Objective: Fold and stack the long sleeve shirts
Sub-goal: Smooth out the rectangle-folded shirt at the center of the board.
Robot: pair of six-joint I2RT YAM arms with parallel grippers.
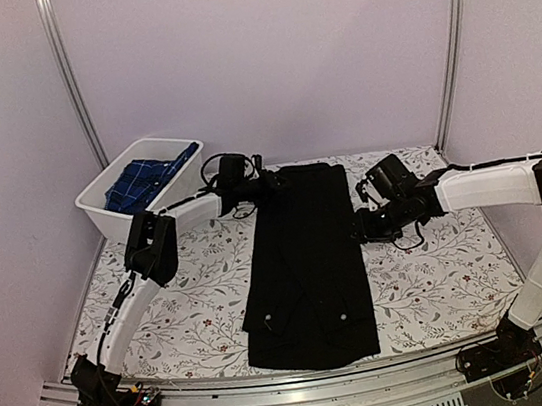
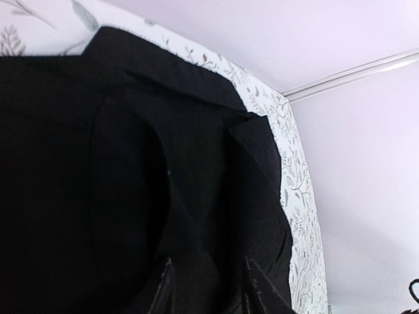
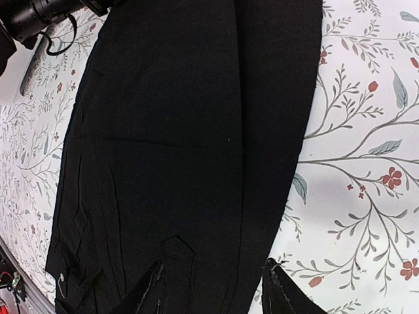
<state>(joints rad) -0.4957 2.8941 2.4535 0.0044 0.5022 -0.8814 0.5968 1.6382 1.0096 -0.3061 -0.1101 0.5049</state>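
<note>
The black shirt (image 1: 302,259) lies in the middle of the table as a long narrow strip, sleeves folded in, collar end at the far side. My left gripper (image 1: 259,186) is at the strip's far left corner. In the left wrist view it (image 2: 209,288) is open, low over the black collar cloth (image 2: 183,163). My right gripper (image 1: 360,226) is at the strip's right edge. In the right wrist view it (image 3: 213,288) is open, straddling the edge of the black cloth (image 3: 183,131). The blue plaid shirt (image 1: 143,178) lies crumpled in the white tub (image 1: 111,213).
The tub stands at the far left corner of the floral tablecloth (image 1: 434,281). Metal frame posts (image 1: 72,79) rise at the back corners, with pale walls behind. A metal rail (image 1: 309,400) runs along the near edge by the arm bases.
</note>
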